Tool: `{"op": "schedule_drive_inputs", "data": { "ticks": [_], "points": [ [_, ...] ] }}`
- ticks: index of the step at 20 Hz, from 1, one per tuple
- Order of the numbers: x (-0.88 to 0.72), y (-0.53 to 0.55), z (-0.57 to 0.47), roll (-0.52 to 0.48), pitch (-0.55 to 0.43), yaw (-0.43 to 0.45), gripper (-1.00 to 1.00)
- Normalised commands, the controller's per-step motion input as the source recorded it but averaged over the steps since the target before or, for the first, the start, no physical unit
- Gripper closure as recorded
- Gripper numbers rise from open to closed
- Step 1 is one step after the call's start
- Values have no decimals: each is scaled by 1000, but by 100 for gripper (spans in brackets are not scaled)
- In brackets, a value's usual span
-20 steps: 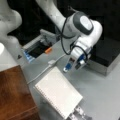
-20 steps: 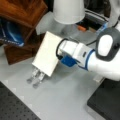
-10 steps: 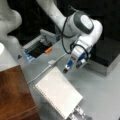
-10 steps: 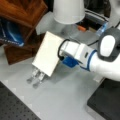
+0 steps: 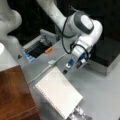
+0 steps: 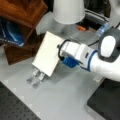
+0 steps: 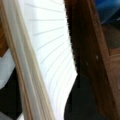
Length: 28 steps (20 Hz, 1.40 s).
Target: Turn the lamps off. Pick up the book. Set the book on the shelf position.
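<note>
White rounded arm (image 5: 82, 27) with grey joint caps; black cable looped alongside; blue wrist parts (image 6: 70, 61).

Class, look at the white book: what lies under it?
Under the book, two metal supports poke out on the grey table. Their upper parts are covered. The gripper meets its edge.

A grey table (image 5: 105, 95) carries everything in both front views; on it stand the dark reddish-brown shelf position (image 5: 13, 95) at a front view's left, a black box (image 5: 110, 53) at its right, and a white cable (image 5: 43, 71) between.
</note>
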Motion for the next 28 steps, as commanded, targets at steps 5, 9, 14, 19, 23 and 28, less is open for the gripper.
{"op": "schedule_drive_inputs", "data": {
  "ticks": [5,9,14,19,23,28],
  "points": [
    [209,90,-322,-317,-156,-192,-100],
    [193,53,-235,-328,-119,-161,-100],
    [171,45,-157,-324,-112,-120,-100],
    [153,36,-134,-340,-113,-81,-100],
    [95,38,-142,-372,-87,-62,-100],
    [40,25,-169,-421,-46,-51,-100]
  ]
}}
